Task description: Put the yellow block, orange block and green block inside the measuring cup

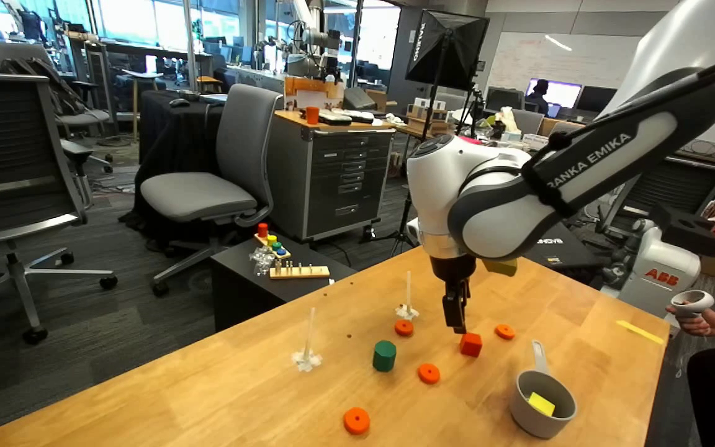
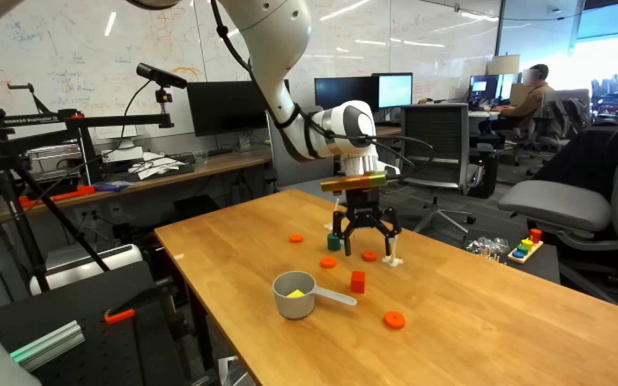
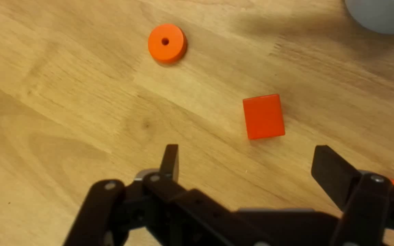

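The yellow block (image 1: 542, 404) lies inside the grey measuring cup (image 2: 294, 309), whose wall (image 3: 385, 18) also shows at the wrist view's upper right corner. On the table stands the red-orange block (image 3: 264, 117), just beyond the fingertips and within their span in the wrist view. My gripper (image 3: 247, 146) is open above the table with nothing in its jaws. In an exterior view, its fingertips (image 1: 458, 328) appear right over the orange block (image 1: 471, 344). The dark green block (image 1: 384, 356) stands upright on the table in both exterior views; the wrist view does not include it.
Several flat orange discs lie around the blocks, among them a disc (image 3: 167, 43) and a disc (image 1: 429, 373) between green block and cup. Two thin upright pegs (image 1: 310, 332) are taped to the table. The cup's handle (image 2: 336, 296) points toward the orange block's side.
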Robot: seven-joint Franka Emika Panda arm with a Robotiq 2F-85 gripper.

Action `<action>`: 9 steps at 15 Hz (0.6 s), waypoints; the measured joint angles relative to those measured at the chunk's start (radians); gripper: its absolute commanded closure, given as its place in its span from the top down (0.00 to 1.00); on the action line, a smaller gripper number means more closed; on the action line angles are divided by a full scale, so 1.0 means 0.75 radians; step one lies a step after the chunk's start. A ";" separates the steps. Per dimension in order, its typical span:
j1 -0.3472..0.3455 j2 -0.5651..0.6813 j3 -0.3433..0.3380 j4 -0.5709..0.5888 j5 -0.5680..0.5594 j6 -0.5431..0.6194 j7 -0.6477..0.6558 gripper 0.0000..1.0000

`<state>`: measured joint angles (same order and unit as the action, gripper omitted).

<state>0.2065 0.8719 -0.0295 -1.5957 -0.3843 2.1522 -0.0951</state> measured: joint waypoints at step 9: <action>0.039 0.153 0.023 0.134 -0.001 -0.008 -0.026 1.00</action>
<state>0.2355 0.9868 -0.0124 -1.4955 -0.3846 2.1461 -0.1149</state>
